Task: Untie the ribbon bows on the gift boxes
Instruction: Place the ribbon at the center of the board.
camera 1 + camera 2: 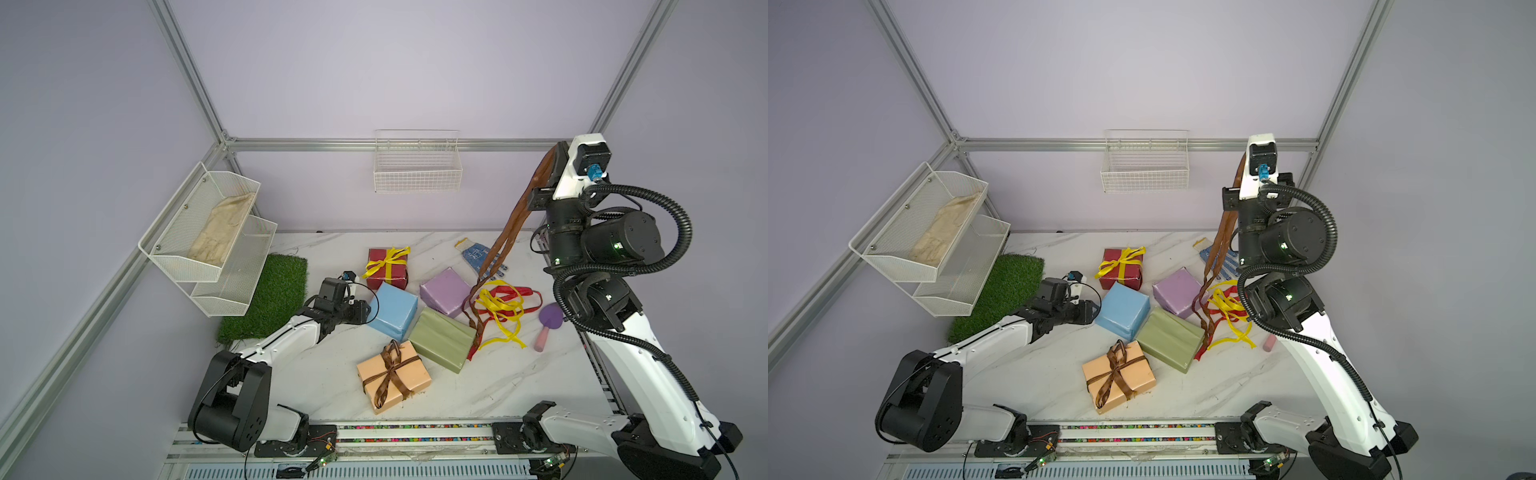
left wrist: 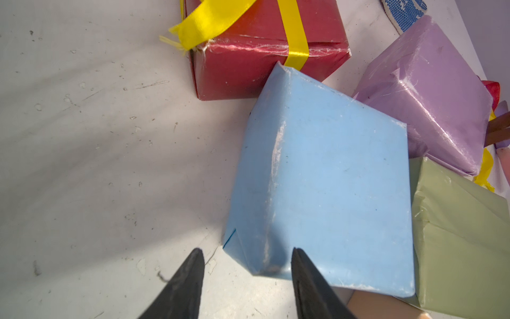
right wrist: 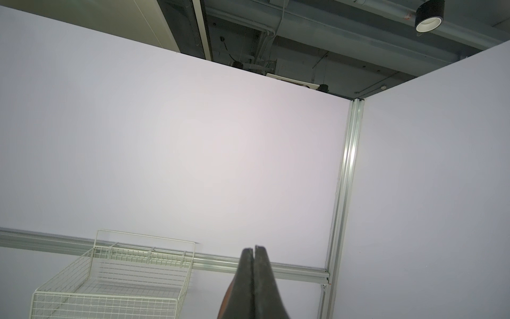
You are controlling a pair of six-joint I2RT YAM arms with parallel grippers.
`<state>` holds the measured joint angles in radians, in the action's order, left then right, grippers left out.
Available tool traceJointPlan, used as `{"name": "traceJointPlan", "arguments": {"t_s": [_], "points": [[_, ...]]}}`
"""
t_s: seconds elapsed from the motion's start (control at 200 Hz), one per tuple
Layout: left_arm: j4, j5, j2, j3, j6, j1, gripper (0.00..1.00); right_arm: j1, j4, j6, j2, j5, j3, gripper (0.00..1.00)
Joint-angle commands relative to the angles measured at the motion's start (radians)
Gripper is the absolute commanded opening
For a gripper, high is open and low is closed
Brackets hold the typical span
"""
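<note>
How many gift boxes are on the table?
5: dark red box farthest back, light blue box and lilac box in the middle, olive green box beside them, peach orange box nearest; none looks hidden.

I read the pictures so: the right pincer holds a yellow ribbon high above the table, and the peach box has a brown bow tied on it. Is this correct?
Not fully. The ribbon in the right pincer is brown, not yellow; both top views show it hanging down from the raised pincer. The peach box does have a brown bow tied on it.
</note>
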<state>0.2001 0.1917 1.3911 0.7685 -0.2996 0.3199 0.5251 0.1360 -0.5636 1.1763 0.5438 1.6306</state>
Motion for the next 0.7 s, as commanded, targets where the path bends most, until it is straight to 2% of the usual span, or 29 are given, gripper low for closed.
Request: {"name": "traceJointPlan", "arguments": {"t_s": [0.0, 0.325, 0.47, 0.695], "points": [[0.010, -0.015, -0.023, 0.051, 0.018, -0.012, 0.52, -0.007, 0.059, -0.012, -0.043, 0.059, -0.012, 0.00], [-0.002, 0.006, -0.030, 0.052, 0.000, -0.011, 0.53, -0.028, 0.056, -0.023, -0.022, 0.162, -0.098, 0.00], [0.025, -0.003, -0.061, 0.051, 0.009, -0.011, 0.55, -0.107, 0.056, 0.025, 0.002, 0.197, -0.170, 0.00], [0.053, -0.020, -0.106, 0.049, 0.025, -0.013, 0.58, -0.256, 0.024, 0.186, -0.012, 0.161, -0.286, 0.00]]}}
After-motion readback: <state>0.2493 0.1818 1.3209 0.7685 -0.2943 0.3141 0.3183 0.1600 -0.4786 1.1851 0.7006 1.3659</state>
